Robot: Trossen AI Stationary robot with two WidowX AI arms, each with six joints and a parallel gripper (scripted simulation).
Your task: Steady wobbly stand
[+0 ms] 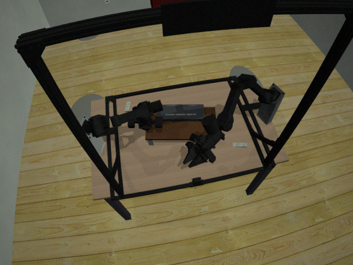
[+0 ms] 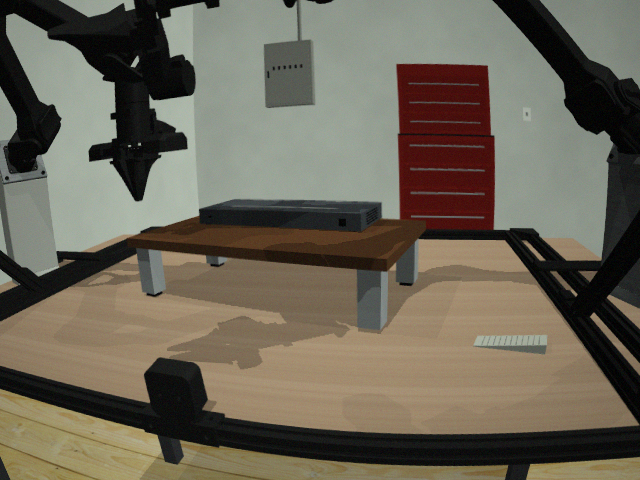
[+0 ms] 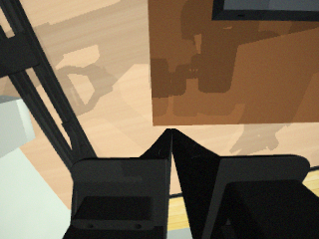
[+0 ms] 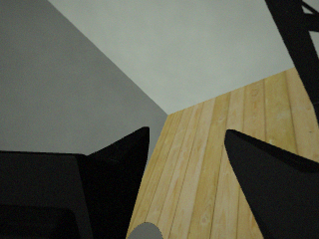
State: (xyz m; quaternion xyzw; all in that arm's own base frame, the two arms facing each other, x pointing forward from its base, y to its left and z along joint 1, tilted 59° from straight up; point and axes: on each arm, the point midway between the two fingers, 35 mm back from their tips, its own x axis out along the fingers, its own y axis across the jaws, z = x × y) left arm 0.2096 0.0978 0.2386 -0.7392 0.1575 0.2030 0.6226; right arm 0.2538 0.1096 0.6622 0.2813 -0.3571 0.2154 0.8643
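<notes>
Since the near wedge (image 1: 239,144) (image 2: 510,342) lies on the bench (image 1: 168,176) (image 2: 289,397), toward the right arm's side of your right pincer (image 1: 186,165) (image 2: 86,19) (image 4: 186,130), swing back that way. Right's apart, empty; left pincer (image 1: 145,130) (image 2: 137,199) (image 3: 171,130) together, empty.

Network switch (image 1: 182,111) (image 2: 289,214) (image 3: 271,6): pale lettering on its top, one line along one long edge, fainter marks along the opposite edge. Lettering upside down in the top view; too small and blurred to read for certain. Exterior view: top seen at too shallow an angle for any wording. Left wrist view: only a corner in frame, no legible text.
</notes>
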